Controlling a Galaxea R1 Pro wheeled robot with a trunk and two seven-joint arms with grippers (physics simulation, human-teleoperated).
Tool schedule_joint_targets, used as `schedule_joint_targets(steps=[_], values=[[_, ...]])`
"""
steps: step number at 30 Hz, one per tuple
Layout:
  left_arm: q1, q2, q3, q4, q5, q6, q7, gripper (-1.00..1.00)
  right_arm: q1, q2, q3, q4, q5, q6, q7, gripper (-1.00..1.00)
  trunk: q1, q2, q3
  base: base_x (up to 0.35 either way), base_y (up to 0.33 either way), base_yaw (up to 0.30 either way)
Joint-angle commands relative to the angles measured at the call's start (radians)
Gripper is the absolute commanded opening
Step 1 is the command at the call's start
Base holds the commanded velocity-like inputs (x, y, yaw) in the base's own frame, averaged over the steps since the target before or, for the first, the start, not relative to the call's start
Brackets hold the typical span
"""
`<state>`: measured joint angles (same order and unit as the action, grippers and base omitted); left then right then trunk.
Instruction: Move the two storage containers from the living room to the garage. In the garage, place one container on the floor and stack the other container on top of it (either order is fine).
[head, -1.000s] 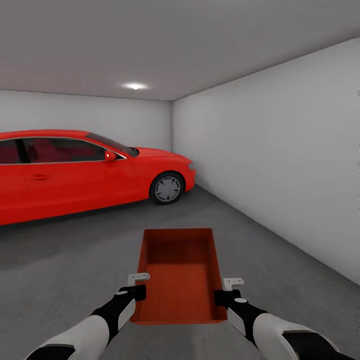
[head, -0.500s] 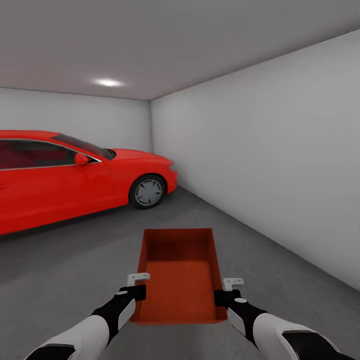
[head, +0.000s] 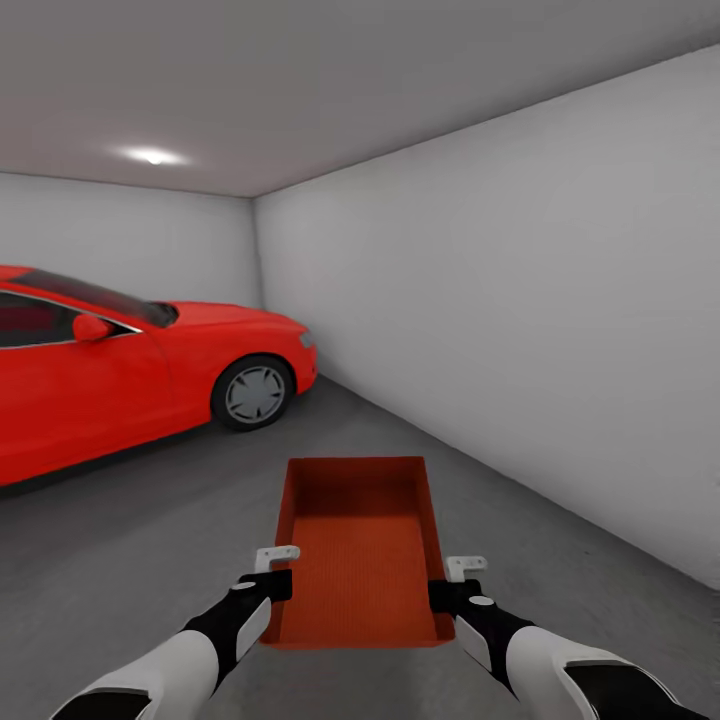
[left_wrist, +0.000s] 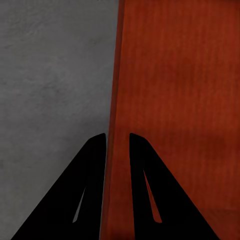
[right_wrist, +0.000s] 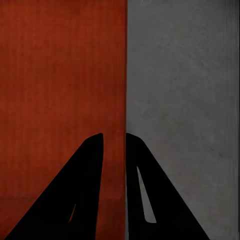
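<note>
An orange-red lidless storage container hangs level in front of me over the garage's dark grey concrete floor. My left gripper is shut on the container's left wall near its near corner, one finger inside and one outside. In the left wrist view the left gripper pinches that wall of the container. My right gripper is shut on the right wall the same way. The right wrist view has the right gripper straddling the container's rim.
A red car is parked at the left, its front wheel near the back corner. A plain grey wall runs along the right. Bare concrete lies between the car and that wall, ahead of the container.
The camera has turned to the right: car, ceiling light and room corner have slid left in the picture. The container and both grippers hold the same place in the view.
</note>
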<state>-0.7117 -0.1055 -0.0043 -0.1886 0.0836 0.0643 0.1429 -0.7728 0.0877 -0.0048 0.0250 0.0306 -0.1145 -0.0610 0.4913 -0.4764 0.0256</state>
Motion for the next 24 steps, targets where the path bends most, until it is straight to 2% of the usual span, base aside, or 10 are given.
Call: schedule_joint_targets(steps=[1, 14, 24], values=[[0.000, 0.056, 0.050, -0.006, -0.012, 0.006, 0.009, -1.00, 0.000, -0.002, -0.007, 0.004, -0.009, -0.005, -0.007, -1.00, 0.001, -0.001, 0.000, 0.324, 0.000, -0.245], [-0.001, 0.056, 0.050, -0.006, -0.012, 0.006, 0.006, -1.00, 0.000, -0.002, -0.007, 0.004, -0.009, -0.005, -0.007, -1.00, 0.001, -0.001, 0.000, 0.324, 0.005, -0.245], [-0.001, 0.056, 0.050, -0.007, -0.012, 0.006, 0.004, -1.00, 0.000, -0.002, -0.007, 0.004, -0.009, -0.005, -0.007, -1.00, 0.001, -0.001, 0.000, 0.324, 0.093, -0.245]])
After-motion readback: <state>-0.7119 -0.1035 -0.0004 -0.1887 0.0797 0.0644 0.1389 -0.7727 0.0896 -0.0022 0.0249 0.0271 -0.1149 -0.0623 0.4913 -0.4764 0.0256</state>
